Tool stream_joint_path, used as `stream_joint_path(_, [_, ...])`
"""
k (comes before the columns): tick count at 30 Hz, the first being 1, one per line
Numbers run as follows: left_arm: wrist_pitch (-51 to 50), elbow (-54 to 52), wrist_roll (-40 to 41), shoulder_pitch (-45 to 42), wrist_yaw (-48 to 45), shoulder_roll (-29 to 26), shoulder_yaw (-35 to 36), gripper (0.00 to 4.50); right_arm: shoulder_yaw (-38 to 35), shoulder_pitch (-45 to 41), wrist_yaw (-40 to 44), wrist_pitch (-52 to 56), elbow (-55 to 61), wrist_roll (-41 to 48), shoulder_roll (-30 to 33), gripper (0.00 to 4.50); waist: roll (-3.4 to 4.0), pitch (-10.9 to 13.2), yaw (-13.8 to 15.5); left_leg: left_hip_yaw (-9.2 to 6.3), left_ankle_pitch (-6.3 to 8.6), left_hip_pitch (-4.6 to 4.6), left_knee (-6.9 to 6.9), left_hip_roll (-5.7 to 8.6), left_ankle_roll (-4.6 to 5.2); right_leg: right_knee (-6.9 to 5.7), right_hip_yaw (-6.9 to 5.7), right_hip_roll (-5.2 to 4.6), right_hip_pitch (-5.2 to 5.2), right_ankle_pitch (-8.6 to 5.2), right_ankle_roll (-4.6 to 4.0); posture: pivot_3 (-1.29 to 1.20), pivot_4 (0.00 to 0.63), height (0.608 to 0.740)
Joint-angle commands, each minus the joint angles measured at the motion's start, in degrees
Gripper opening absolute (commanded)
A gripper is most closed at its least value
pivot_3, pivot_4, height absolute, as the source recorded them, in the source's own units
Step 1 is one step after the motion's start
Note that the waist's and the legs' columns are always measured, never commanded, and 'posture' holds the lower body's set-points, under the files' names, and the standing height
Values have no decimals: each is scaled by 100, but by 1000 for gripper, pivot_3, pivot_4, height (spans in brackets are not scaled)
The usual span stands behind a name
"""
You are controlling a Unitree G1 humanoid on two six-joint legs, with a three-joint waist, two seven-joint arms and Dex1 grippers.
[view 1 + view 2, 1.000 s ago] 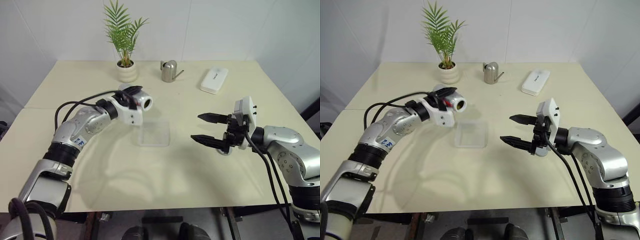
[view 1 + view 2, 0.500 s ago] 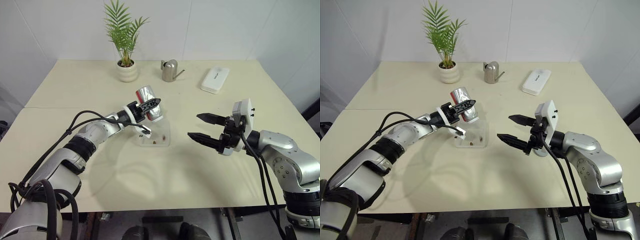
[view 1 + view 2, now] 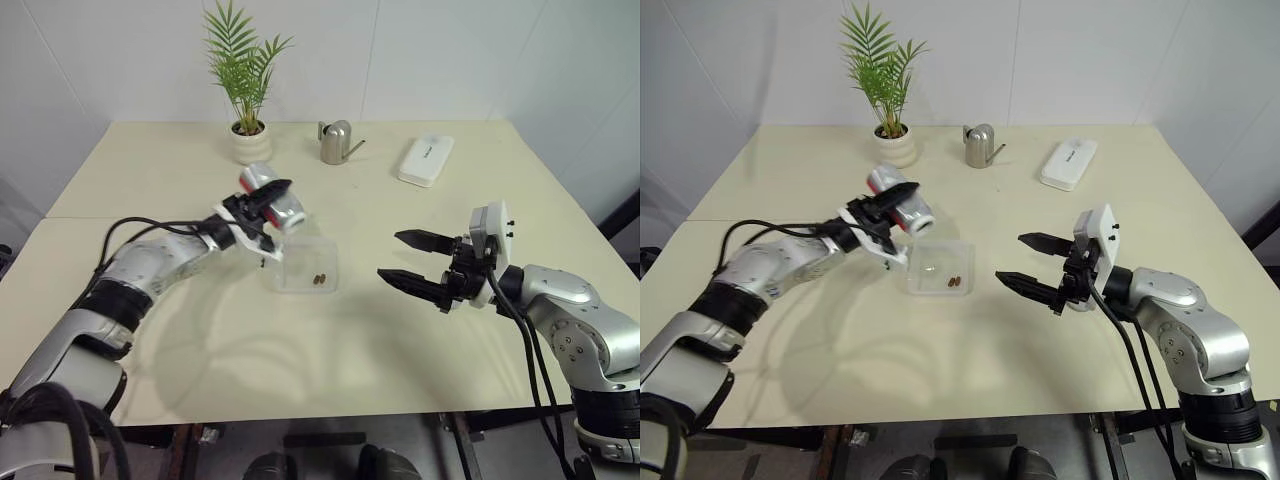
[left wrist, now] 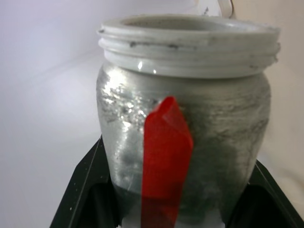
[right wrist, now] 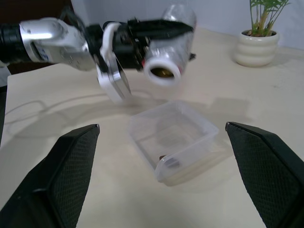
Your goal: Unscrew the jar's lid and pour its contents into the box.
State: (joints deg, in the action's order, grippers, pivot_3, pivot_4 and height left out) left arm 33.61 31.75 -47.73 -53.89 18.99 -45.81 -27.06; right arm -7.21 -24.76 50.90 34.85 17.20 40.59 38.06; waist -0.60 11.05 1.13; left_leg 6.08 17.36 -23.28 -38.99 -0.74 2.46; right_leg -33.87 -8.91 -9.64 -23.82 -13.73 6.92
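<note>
Left claw (image 3: 268, 203) pinches the open jar (image 3: 275, 197) above the box (image 3: 306, 268); right claw (image 3: 418, 267) spread nearby; plant (image 3: 246, 85), watering can (image 3: 336, 142), white case (image 3: 426, 160) behind.

readable text: none, honestly
small silver cylindrical jar (image 4: 185, 118) between the jaws: just a plain red strip, no lettering

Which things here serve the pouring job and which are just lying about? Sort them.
Job:
- jar, lid off, held over the table by the left gripper
- box
- brown contents in the box

Lying about:
- potted plant
- silver watering can
- white case
</note>
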Motion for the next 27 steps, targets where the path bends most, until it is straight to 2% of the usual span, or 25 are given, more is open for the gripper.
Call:
stream_joint_path(1, [-327, -566, 2543, 562, -2004, 110, 910, 1984, -94, -20, 175, -195, -43, -84, 126, 4471, 0, 0, -5, 0, 0, 1, -3, 0, 0, -1, 0, 0, 1, 0, 0, 0, 150, 740])
stream_joint_path(4, [-2288, -1041, 4269, 1065, -2975, 566, 2073, 1984, -24, -48, 274, -314, -197, -215, 115, 4471, 0, 0, 8, -4, 0, 5, -14, 1, 0, -8, -2, 0, 10, 0, 0, 0, 150, 740])
stream_joint_path(7, [-4168, -1471, 5620, 1414, -3194, 1047, 3183, 1984, 9, -57, 364, -403, -341, -318, 86, 4471, -1, 0, -11, -10, -1, 5, -21, 2, 1, -11, -2, 7, 16, 1, 1, 0, 150, 740])
stream_joint_path(12, [-5690, -1949, 6882, 1901, -2826, 1651, 4615, 1984, 94, -155, 491, -548, -634, -493, 40, 4471, -7, -3, -43, -10, -1, 12, -18, 4, 1, -9, -1, 9, 23, 1, 2, 0, 150, 740])
stream_joint_path(17, [-5246, -1541, 6774, 2186, -2693, 1741, 5073, 1984, 160, -278, 578, -686, -875, -633, -13, 4471, -16, -9, -55, -11, -1, 13, -18, 4, -2, -8, -2, 12, 24, 2, 2, 0, 150, 740])
stream_joint_path(20, [-4548, -1063, 6606, 2326, -2636, 1764, 5254, 1984, 251, -372, 647, -770, -966, -738, -29, 4471, -18, -11, -49, -11, 0, 14, -18, 5, -3, -7, -1, 12, 25, 2, 2, 0, 150, 740])
stream_joint_path(27, [-3522, -513, 6509, 2586, -2945, 1799, 5248, 1984, 318, -519, 642, -791, -1046, -798, -168, 4471, -23, -14, -34, -12, 3, 14, -16, 3, -8, -3, -2, 12, 24, 2, 1, 0, 150, 740])
